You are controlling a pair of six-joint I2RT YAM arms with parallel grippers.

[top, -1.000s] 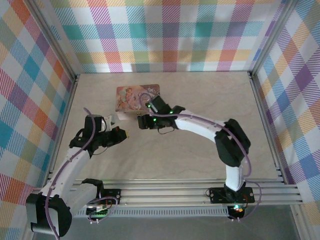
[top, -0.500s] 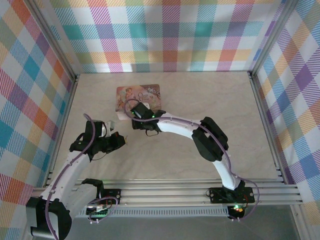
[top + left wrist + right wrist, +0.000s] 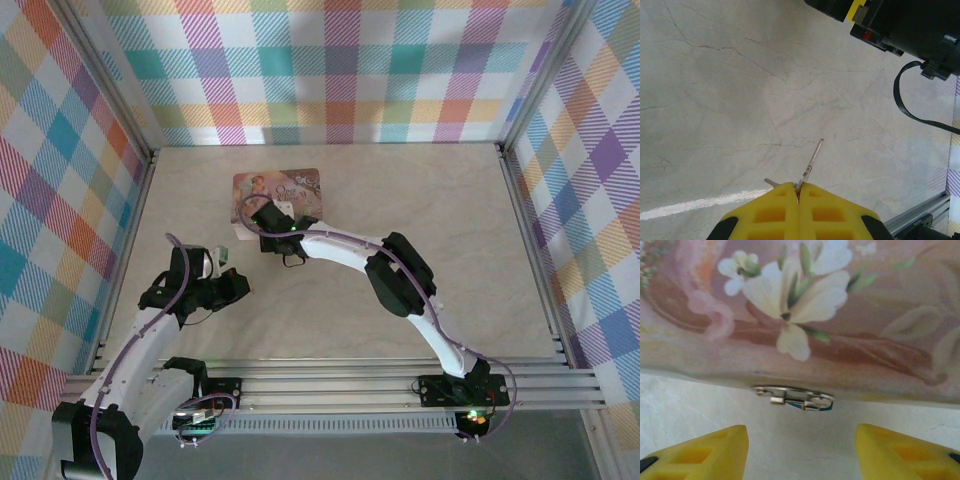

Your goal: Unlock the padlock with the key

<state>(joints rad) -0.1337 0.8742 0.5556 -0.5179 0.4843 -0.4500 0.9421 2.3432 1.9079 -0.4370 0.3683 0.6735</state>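
The key is a thin metal blade sticking out from my left gripper, whose yellow fingers are shut on its head above the bare table. From above, the left gripper sits left of centre. My right gripper is at the front edge of the pink illustrated tin box. In the right wrist view its fingers stand wide apart and open, the gripper facing the metal hasp on the tin's side. A bit of the blue padlock shows at the hasp.
The right arm's black wrist and cable cross the top right of the left wrist view. A small white piece lies by the tin's near left corner. Aluminium rails run along the near edge, and plaid walls enclose the table.
The right gripper has swung left and further back, ending against the tin's front edge. The left gripper has drawn a little nearer with the key still held.
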